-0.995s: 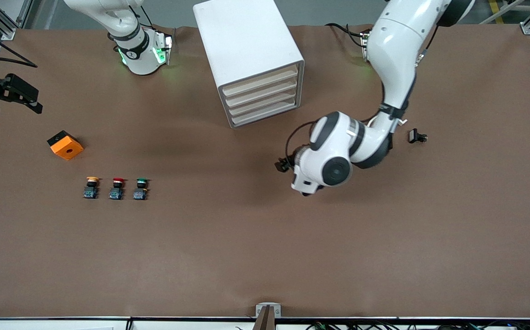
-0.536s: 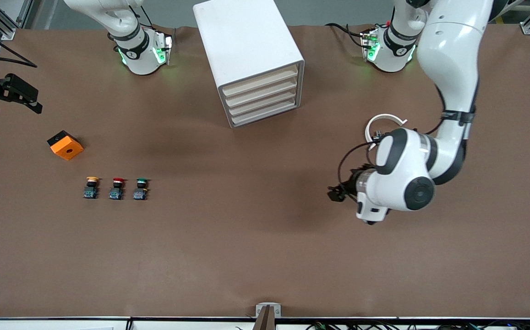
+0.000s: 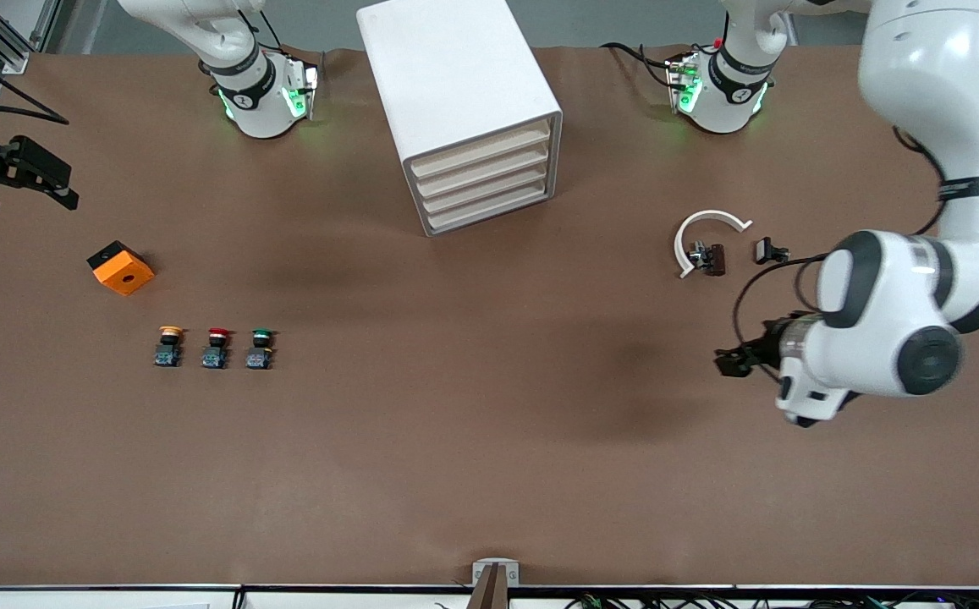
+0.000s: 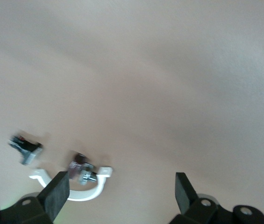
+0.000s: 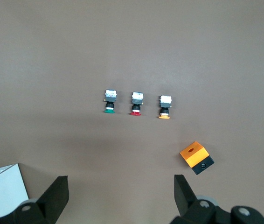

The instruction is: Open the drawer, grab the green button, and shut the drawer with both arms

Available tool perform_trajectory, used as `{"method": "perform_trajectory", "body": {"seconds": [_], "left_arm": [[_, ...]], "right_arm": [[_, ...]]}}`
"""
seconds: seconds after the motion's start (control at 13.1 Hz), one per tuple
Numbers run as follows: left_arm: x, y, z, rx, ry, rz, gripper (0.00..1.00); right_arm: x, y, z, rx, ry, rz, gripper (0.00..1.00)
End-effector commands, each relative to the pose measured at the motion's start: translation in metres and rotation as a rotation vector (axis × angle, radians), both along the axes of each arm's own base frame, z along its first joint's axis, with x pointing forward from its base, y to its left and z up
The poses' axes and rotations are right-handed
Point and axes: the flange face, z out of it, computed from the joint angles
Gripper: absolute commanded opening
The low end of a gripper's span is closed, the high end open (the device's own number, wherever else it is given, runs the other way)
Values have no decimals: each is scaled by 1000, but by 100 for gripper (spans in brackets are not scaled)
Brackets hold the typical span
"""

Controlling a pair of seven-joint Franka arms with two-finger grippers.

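The green-capped button stands on the table in a row with a red-capped one and a yellow-capped one. The row is nearer to the front camera than the white drawer cabinet, toward the right arm's end. All of the cabinet's drawers are shut. The right wrist view shows the green button too. My right gripper is open and empty at the right arm's end of the table, high over it. My left gripper is open and empty over bare table toward the left arm's end.
An orange box lies beside the button row, farther from the front camera. A white curved clip with a small dark part, and a small black part, lie near my left gripper. The clip shows in the left wrist view.
My left arm has swung from in front of the cabinet toward the left arm's end of the table, uncovering the white clip. The right arm has not moved.
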Motion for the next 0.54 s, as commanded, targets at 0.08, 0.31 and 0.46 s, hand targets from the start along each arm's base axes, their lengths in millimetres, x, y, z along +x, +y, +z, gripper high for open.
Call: {"method": "perform_trajectory", "body": {"seconds": [0.08, 0.31, 0.46], "left_arm": [[-15, 54, 58, -6, -43, -109, 100], [-20, 82, 87, -5, -86, -139, 100], [-28, 85, 119, -5, -137, -164, 100]], "right_arm": [[1, 2, 5, 4, -2, 10, 100], [1, 1, 5, 2, -2, 10, 100], [1, 3, 5, 1, -2, 13, 100]]}}
